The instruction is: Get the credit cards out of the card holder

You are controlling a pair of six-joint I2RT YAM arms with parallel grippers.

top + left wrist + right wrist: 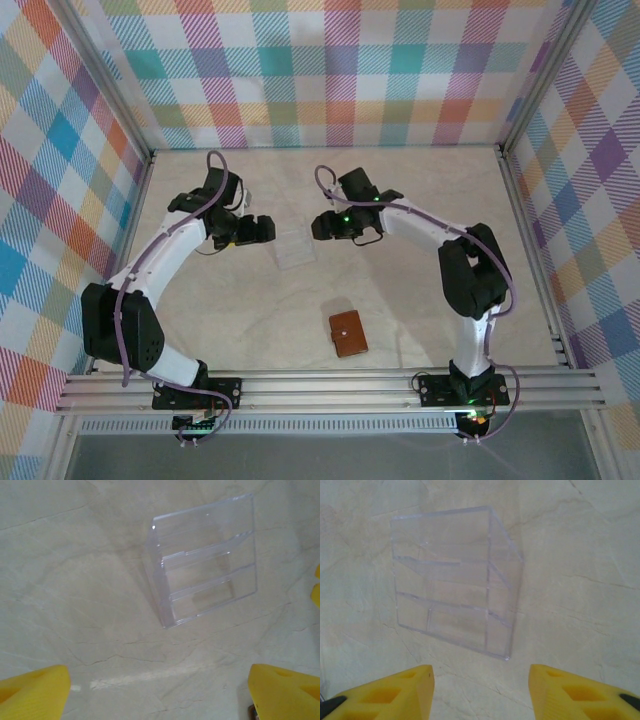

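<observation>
The left gripper (262, 230) hangs over the far middle of the table (250, 330) with its yellow fingers (31, 694) spread wide; nothing sits between them and they touch nothing. From its wrist camera (157, 696) the marbled tabletop shows in the gap, and a clear plastic tiered stand (205, 565) lies ahead of the tips, apart from them. The right gripper (320, 226) faces it from the other side of the same stand (293, 250), its jaws parted to a moderate gap, narrower than the left's, and likewise empty. In the right wrist view (480, 690) the stand (455, 585) lies just beyond the fingertips (387, 692), untouched. The card holder (348, 333), a brown leather wallet, lies flat and folded shut on the table nearer the arm bases, well apart from both grippers and from the clear stand
</observation>
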